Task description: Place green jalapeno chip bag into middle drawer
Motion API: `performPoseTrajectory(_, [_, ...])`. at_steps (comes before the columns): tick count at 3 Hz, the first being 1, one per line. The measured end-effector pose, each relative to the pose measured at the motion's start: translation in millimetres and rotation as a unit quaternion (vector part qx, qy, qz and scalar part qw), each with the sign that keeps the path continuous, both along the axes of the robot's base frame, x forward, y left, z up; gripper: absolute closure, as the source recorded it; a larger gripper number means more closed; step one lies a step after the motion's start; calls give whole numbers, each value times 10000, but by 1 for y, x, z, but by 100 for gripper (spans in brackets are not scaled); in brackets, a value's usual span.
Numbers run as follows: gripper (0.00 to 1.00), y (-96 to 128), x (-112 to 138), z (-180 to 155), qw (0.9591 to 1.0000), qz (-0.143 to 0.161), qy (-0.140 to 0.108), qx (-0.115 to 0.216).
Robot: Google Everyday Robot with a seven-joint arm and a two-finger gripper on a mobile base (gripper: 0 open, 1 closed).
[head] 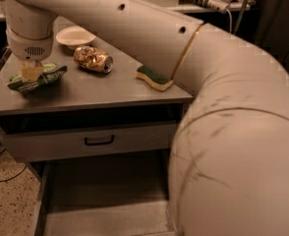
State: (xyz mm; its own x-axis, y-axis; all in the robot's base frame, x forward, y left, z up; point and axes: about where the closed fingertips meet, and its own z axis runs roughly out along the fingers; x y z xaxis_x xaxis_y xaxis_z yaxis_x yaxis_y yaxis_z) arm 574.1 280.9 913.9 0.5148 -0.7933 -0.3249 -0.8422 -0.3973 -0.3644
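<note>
The gripper (31,72) sits at the left end of the table (110,90), covering the middle of the green jalapeno chip bag (53,74). The arm (223,146) hides the right side of the middle drawer (100,186); the bottom edge crops its front.
</note>
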Motion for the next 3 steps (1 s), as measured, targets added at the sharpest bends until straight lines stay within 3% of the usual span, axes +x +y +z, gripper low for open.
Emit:
performPoseTrajectory(2, [100, -44, -79, 9, 9988, -451, 93, -158])
performPoseTrajectory(3, [100, -44, -79, 9, 9988, -451, 91, -158])
